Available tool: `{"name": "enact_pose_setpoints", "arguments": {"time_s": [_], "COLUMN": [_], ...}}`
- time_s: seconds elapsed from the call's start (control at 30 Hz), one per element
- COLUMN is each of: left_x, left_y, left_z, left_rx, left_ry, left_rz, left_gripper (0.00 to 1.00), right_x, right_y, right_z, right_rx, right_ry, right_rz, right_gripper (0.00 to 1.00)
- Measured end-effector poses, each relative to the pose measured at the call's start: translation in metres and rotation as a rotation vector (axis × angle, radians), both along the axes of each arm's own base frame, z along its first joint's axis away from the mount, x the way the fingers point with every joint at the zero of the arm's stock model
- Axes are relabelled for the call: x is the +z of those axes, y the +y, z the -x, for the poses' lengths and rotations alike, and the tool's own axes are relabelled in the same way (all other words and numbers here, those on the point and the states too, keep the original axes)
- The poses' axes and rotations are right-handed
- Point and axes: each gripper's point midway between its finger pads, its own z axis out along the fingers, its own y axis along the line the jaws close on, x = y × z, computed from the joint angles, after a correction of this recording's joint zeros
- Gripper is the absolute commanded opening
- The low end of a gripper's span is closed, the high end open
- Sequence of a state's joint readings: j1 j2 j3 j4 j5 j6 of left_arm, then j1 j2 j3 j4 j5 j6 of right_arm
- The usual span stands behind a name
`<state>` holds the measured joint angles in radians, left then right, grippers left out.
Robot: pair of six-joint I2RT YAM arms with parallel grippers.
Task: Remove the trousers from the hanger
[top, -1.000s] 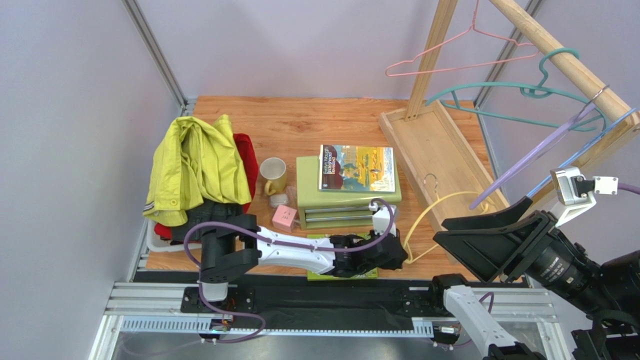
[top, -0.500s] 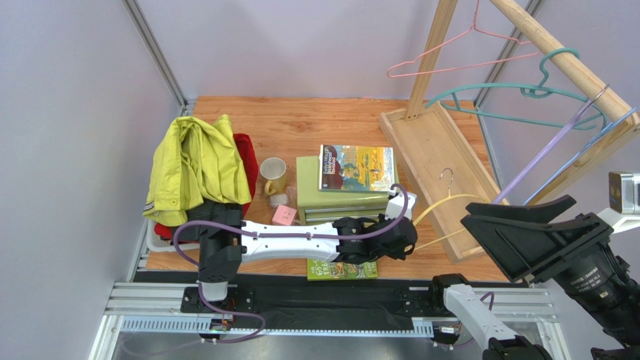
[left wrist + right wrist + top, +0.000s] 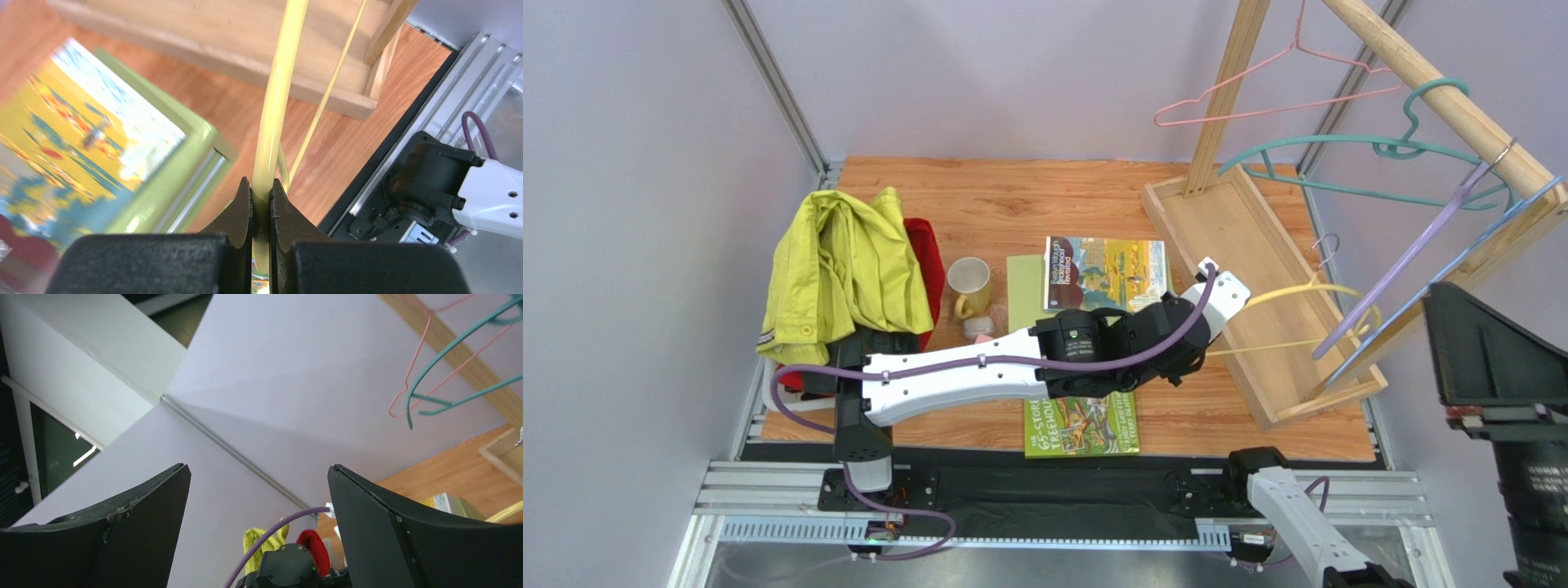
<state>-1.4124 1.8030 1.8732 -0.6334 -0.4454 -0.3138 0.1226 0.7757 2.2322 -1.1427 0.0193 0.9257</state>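
The trousers lie heaped at the table's left: a yellow-green pair (image 3: 836,276) on top, a red one (image 3: 922,272) beside it, dark cloth (image 3: 879,346) underneath. My left gripper (image 3: 262,184) is shut on the thick bar of a bare yellow hanger (image 3: 279,92). In the top view that yellow hanger (image 3: 1308,294) hangs in the air over the wooden rack's base (image 3: 1234,233), and nothing is draped on it. My right gripper (image 3: 258,471) is raised high at the far right, open and holding nothing; one of its fingers (image 3: 1492,355) shows large beside the rack.
A wooden rack rail (image 3: 1443,98) carries pink (image 3: 1259,108), teal (image 3: 1369,153), purple (image 3: 1412,251) and blue (image 3: 1468,276) hangers. A small green drawer unit with a book on top, a yellow mug (image 3: 970,287) and a flat book (image 3: 1081,426) lie on the table under my left arm.
My left arm has stretched right and away, carrying the yellow hanger up over the rack's base. The right gripper has drawn off to the right edge.
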Motion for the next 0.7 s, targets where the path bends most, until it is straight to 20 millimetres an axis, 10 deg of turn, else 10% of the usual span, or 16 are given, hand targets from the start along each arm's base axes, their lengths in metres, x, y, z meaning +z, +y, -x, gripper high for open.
{"name": "enact_pose_setpoints", "arguments": {"time_s": [0.33, 0.7], "left_x": [0.129, 0.137], "left_y": [0.0, 0.002], "left_z": [-0.021, -0.052], "left_rx": [-0.19, -0.212], "left_ry": [-0.257, -0.319], "left_rz": [0.112, 0.064], "left_gripper": [0.0, 0.0], "right_x": [0.043, 0.015], "right_y": [-0.047, -0.016], "right_z": [0.055, -0.034], "right_rx": [-0.149, -0.015], "right_ry": [-0.206, 0.037], "right_rz": [-0.119, -0.082], "right_gripper": [0.78, 0.83]}}
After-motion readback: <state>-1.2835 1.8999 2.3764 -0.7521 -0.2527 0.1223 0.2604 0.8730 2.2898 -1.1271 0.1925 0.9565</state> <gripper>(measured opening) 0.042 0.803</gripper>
